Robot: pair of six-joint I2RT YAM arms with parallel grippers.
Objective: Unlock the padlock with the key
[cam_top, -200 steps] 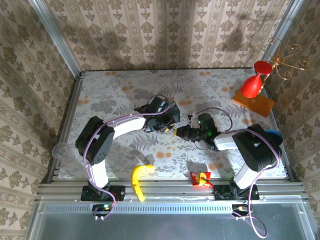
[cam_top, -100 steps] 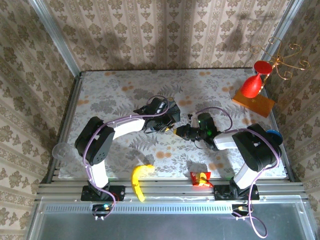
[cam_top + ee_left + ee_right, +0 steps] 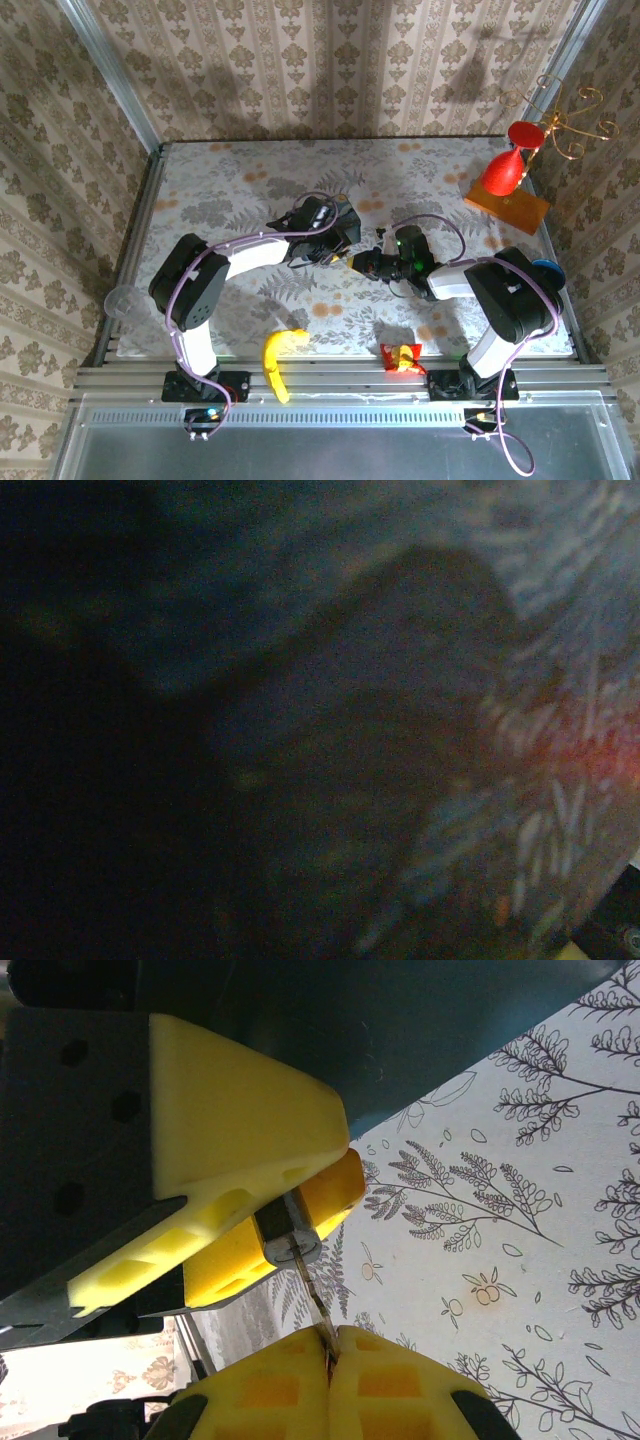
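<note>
One flowered table is carrying the whole scene, and the two arms are meeting over its middle, the left arm reaching in from the left and the right arm from the right. In the right wrist view, the blue tin box is filling the far side as a dark teal wall, resting on the table just behind the work. The left gripper is pinching its yellow fingers narrowly around the padlock, which is sitting just beside the tin. Facing it, the right gripper is pressing its pads tightly together on the key. The thin blade is slanting up to the lock's round silvery face; how deep it is seated cannot be told. By my judgement the key is being inserted or is about to be turned. The blade is looking slightly off the lock's axis, so a twist could bend it or make it slip in the soft pads. The small lock could also be rotating within the left fingers instead of opening, dragging the tin along.
</note>
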